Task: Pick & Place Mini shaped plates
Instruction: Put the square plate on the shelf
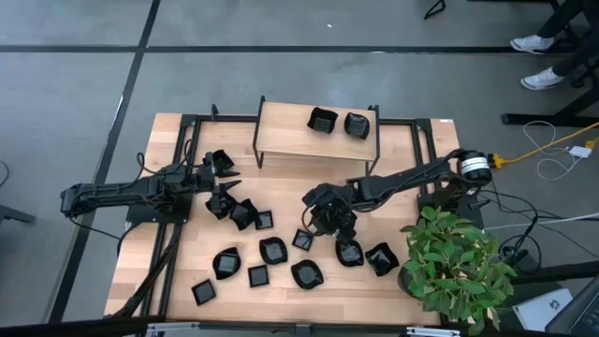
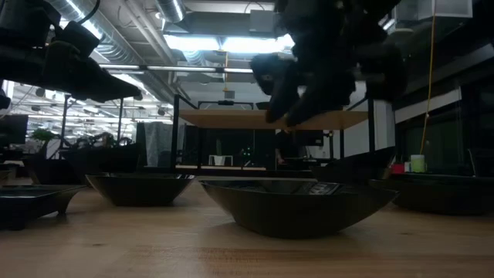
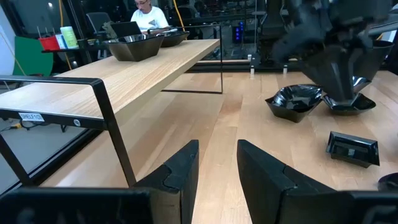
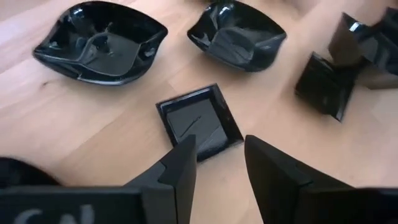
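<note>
Several glossy black mini plates lie scattered on the wooden table [image 1: 187, 253], among them a square one [image 1: 302, 241] and rounded ones [image 1: 272, 250] [image 1: 349, 252]. Two more [image 1: 322, 120] [image 1: 357, 124] sit on the wooden shelf [image 1: 285, 131] at the far side. My right gripper [image 4: 217, 162] is open and empty, its fingers slanting down well above the table, toward a small square plate [image 4: 199, 121]; it shows in the high view [image 1: 323, 215] at table centre. My left gripper [image 3: 217, 168] is open and empty near the shelf's left leg [image 1: 225, 178].
The shelf's black metal frame [image 3: 106, 112] stands close beside my left gripper. A wavy-edged plate [image 4: 99, 42] and a rounded one [image 4: 236, 32] lie beyond the square plate. A potted plant [image 1: 454, 262] stands at the table's near right corner. A person [image 3: 146, 12] sits behind the table.
</note>
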`<state>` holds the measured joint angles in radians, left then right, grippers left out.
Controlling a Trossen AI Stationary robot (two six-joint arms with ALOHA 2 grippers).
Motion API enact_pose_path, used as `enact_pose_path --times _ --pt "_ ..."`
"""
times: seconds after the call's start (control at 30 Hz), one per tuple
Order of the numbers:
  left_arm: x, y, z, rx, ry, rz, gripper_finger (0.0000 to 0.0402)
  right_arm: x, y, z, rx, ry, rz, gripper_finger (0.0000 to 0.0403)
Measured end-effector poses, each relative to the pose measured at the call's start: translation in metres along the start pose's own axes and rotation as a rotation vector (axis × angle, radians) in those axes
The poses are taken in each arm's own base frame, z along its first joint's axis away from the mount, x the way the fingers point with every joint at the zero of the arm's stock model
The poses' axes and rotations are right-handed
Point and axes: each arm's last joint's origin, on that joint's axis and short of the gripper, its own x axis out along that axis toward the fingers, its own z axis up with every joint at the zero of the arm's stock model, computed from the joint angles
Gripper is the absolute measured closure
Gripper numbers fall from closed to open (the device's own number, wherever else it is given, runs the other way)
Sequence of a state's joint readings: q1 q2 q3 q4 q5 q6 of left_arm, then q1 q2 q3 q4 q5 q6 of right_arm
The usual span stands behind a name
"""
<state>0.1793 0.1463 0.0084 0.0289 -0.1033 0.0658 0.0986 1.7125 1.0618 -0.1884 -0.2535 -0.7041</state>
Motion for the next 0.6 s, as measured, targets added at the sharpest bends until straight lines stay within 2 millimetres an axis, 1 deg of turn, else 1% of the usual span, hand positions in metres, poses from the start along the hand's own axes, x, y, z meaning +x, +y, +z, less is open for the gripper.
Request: enact_pose_path --times 0.13,0.23,0.33,0.6 --pt "0.0 0.0 0.0 0.0 0.0 0.0 0.0297 0.024 0.009 -0.008 -0.049 0.039 0.05 0.0268" --pt "0.0 0.0 0.0 0.0 0.0 0.0 0.0297 0.035 0.015 -0.009 -0.06 0.068 0.063 0.0267" --pt "0.0 0.0 0.0 0.0 0.0 0.0 0.0297 0.037 0.018 -0.008 -0.06 0.099 0.045 0.0267" --pt "0.0 0.0 0.0 0.0 0.0 0.0 0.0297 0.041 0.029 0.002 -0.095 0.084 0.052 0.0267"
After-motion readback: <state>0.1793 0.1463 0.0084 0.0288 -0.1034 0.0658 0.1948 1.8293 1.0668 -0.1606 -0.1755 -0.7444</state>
